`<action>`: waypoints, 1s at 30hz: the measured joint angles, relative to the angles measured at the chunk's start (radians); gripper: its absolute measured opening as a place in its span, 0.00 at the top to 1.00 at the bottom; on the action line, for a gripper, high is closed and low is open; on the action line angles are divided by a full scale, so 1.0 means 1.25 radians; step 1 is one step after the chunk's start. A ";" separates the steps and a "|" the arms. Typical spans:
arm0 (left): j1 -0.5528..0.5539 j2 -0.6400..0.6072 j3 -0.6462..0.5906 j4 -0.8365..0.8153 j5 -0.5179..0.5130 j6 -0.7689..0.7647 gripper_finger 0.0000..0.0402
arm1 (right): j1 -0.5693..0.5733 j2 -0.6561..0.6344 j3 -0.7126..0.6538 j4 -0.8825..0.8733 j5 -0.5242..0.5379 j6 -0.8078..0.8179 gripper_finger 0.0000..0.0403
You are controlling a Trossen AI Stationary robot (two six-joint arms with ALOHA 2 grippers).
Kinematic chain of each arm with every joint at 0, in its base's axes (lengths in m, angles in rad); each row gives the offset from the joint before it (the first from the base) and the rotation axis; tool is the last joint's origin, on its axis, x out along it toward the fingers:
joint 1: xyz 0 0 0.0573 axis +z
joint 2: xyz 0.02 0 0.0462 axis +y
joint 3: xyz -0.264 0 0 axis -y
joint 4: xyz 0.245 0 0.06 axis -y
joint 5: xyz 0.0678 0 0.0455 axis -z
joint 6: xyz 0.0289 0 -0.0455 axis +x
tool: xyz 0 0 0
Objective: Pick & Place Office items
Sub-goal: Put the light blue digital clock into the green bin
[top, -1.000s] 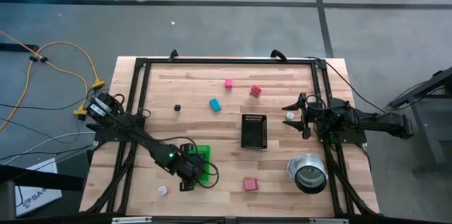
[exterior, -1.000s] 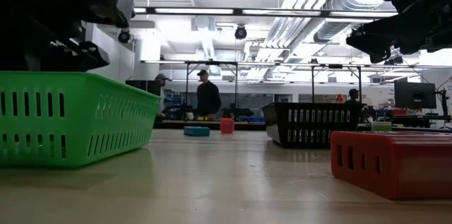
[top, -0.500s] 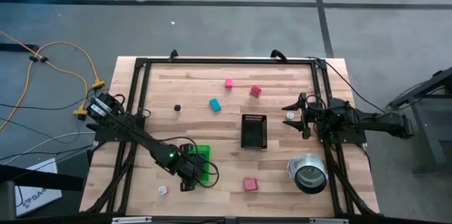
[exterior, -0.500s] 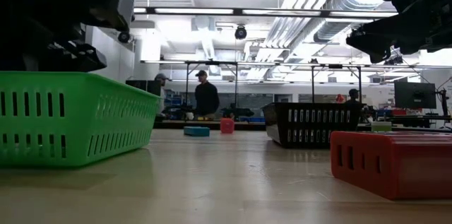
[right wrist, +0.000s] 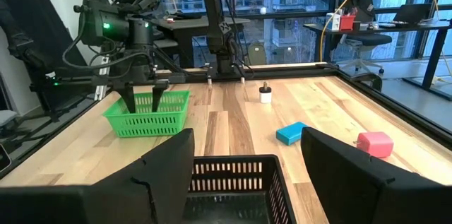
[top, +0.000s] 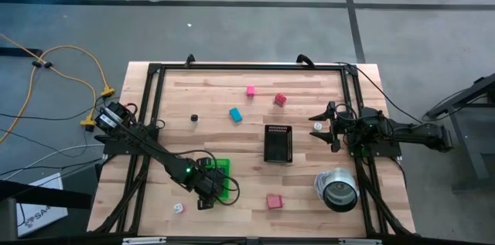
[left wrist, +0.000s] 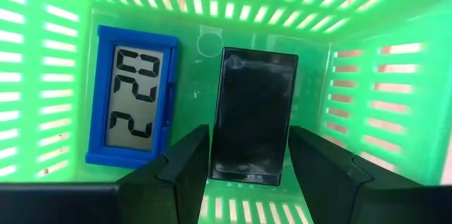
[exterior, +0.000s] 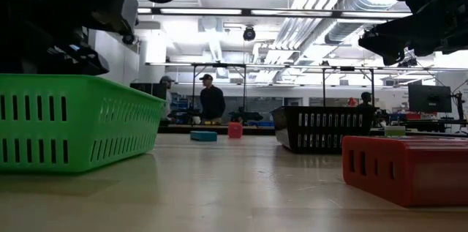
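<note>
My left gripper (top: 209, 187) is open and reaches down into the green tray (top: 225, 169). In the left wrist view its fingers stand on either side of a flat black piece (left wrist: 253, 114) lying on the tray floor. A dark blue piece with a grey display (left wrist: 134, 97) lies beside it. On the table lie a pink block (top: 250, 90), a red block (top: 280, 100), a light blue block (top: 235, 113), a tiny black piece (top: 195, 118), a white piece (top: 179, 208) and a pinkish-red block (top: 274, 201). My right gripper (top: 321, 125) hovers open at the table's right side. My left gripper comes from above with a finger (left wrist: 185, 164) close on each long side of the black piece (left wrist: 233, 146), which lies flat on the tray floor. I cannot tell whether either finger touches it.
A black slotted tray (top: 278, 143) sits at mid-table, just left of my right gripper. A silver can (top: 337, 188) lies near the right near corner. A small white piece (top: 318, 125) sits by my right gripper. People stand in the room beyond the far edge (exterior: 212, 100).
</note>
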 joint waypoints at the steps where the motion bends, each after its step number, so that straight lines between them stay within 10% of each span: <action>1: 0.000 0.000 0.000 0.000 -0.001 0.002 0.53 | 0.000 0.000 0.000 0.000 0.000 0.000 0.38; 30: 0.045 -0.159 0.000 -0.050 -0.127 0.230 0.53 | 0.000 0.000 0.000 0.000 0.000 0.000 0.38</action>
